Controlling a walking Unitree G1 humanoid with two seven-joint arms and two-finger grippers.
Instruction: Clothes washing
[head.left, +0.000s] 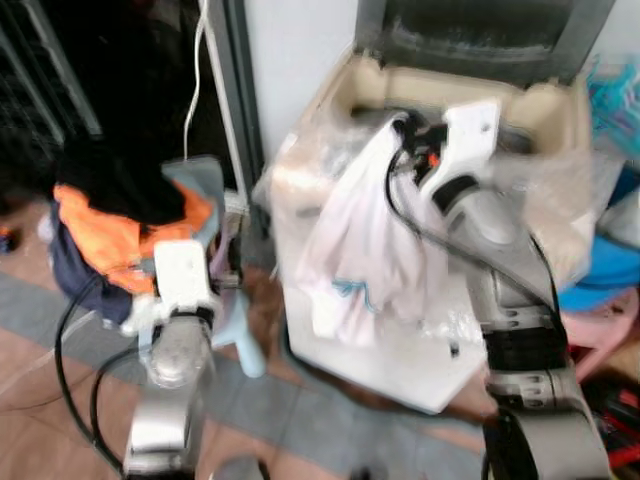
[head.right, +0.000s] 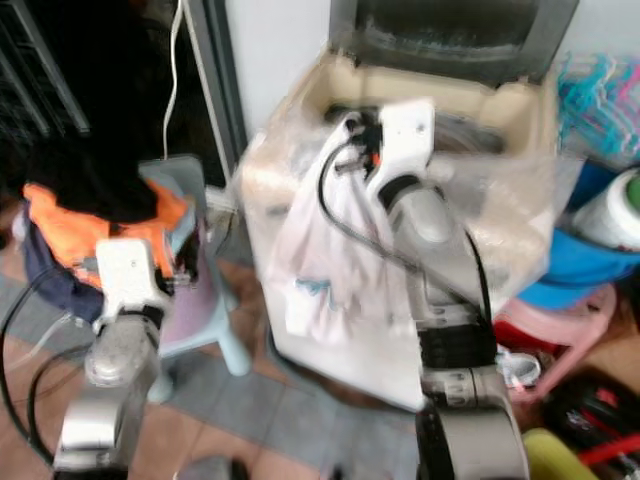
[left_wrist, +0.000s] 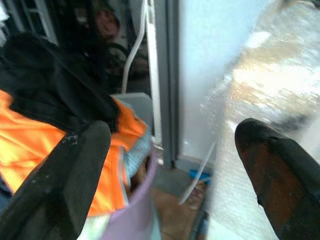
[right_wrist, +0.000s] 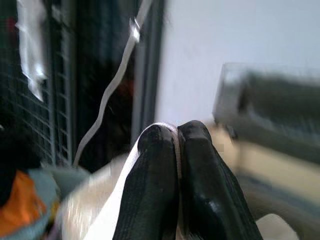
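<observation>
My right hand (head.left: 405, 128) is pinched shut on the top of a white garment (head.left: 355, 250), just at the front rim of the open washing machine (head.left: 330, 105). The cloth hangs straight down below my hand, its long axis vertical, outside the front wall, while the drum opening lies just beyond my hand. I judge it must go forward over the rim. My left hand (left_wrist: 170, 165) is wide open and empty, beside the pile of orange clothes (head.left: 110, 225).

The garment (head.left: 355, 240) is white with a small blue mark; the washer (head.left: 440, 100) cream; the clothes pile (head.left: 120, 215) orange, black and navy; the stool (head.right: 215, 320) pale blue.
</observation>
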